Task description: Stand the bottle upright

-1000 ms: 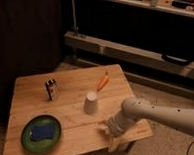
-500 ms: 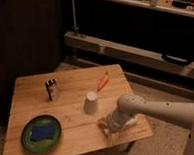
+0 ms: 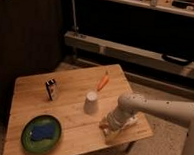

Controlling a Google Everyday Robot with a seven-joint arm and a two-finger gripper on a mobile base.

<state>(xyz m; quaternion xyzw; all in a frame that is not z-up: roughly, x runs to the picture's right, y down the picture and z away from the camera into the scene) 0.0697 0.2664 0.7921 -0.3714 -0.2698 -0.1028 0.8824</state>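
Observation:
My gripper (image 3: 111, 126) is down on the front right part of the wooden table (image 3: 73, 115), at the end of the pale arm (image 3: 158, 107) that reaches in from the right. The bottle is hidden under the gripper and wrist, and I cannot make it out. An upside-down white paper cup (image 3: 91, 102) stands just left of the gripper, a short gap away.
An orange carrot (image 3: 103, 82) lies behind the cup. A small dark-and-white box (image 3: 51, 89) stands at the table's left. A green plate (image 3: 28, 140) with a blue sponge (image 3: 41, 133) sits at the front left. The table's front right edge is just in front of the gripper. Dark shelving runs behind.
The gripper has edged slightly left and settled lower over the table's front right part. The cup, carrot, box and plate have not moved.

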